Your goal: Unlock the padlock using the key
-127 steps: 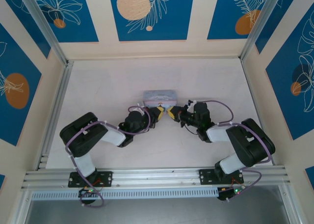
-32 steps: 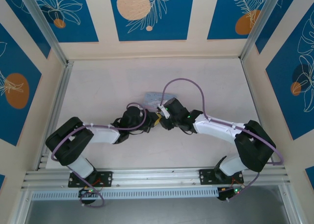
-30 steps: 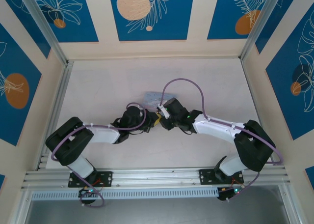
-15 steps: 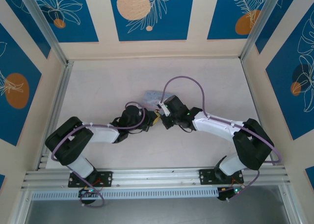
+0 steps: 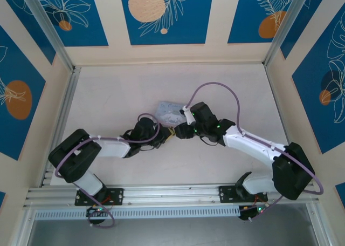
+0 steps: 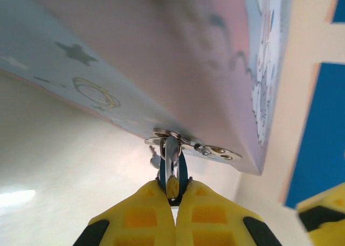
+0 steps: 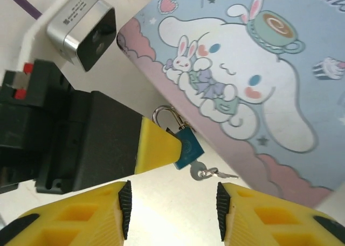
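Fingers, left: left fingers (image 6: 143, 211) pressed together on the padlock (image 6: 183, 173), whose blue body shows as a thin edge between the yellow tips. Its silver shackle runs up at 12 o'clock into the hasp (image 6: 207, 149) on the tin's (image 6: 178, 57) lower rim.

Fingers, right: right fingers (image 7: 81, 219) stand apart with a clear gap and hold nothing. Black pads face each other across that gap.

Padlock: in the right wrist view it sits at 12 o'clock from the gap, blue and small, nipped by a yellow finger that comes in from 9 o'clock. It hangs at the tin's edge.

Key (image 7: 200, 172): silver, at the padlock's lower end, at 5 o'clock from its body. A second thin piece trails off toward 3 o'clock. It is apart from the right fingers.

Tin: pale blue with a cartoon rabbit print, at 1 o'clock from the padlock. From the top view it lies on the worktop (image 5: 118, 95), at 12 o'clock from where both arms meet.
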You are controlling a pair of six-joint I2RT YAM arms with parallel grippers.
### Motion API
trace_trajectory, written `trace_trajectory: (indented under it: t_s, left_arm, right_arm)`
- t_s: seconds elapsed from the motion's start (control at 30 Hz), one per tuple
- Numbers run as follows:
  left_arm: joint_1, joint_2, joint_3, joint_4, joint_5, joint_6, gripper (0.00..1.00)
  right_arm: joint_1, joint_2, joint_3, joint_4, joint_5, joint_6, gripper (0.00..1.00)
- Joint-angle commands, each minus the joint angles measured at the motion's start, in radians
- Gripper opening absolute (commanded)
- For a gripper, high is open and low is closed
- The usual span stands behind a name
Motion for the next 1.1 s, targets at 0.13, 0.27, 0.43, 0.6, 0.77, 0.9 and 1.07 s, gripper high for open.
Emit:
trace_trajectory:
  t_s: [0.13,0.27,0.43,0.6,0.77,0.9,1.07]
  left_arm:
    - [0.001,-0.13,0.043,-0.28,-0.006,0.353,0.02]
    - [0.002,-0.162,0.04,-0.333,-0.005,0.406,0.15]
    - [0.004,-0.199,0.022,-0.351,-0.02,0.411,0.41]
    - [0.015,-0.282,0.009,-0.404,-0.054,0.412,0.62]
    - [0.032,-0.371,0.033,-0.498,-0.085,0.436,0.77]
    - [0.049,-0.396,0.059,-0.548,-0.097,0.45,0.83]
    - [0.07,-0.376,0.104,-0.578,-0.098,0.462,0.86]
  right_arm:
    - [0.016,-0.004,-0.148,0.145,-0.152,0.284,0.49]
    - [0.041,0.034,-0.199,0.239,-0.159,0.367,0.49]
    - [0.058,0.102,-0.213,0.313,-0.135,0.423,0.49]
    - [0.049,0.158,-0.169,0.322,-0.116,0.428,0.49]
    - [-0.002,0.208,-0.095,0.293,-0.112,0.404,0.49]
    - [-0.069,0.232,-0.027,0.251,-0.109,0.38,0.49]
    - [-0.15,0.237,0.014,0.227,-0.17,0.359,0.49]
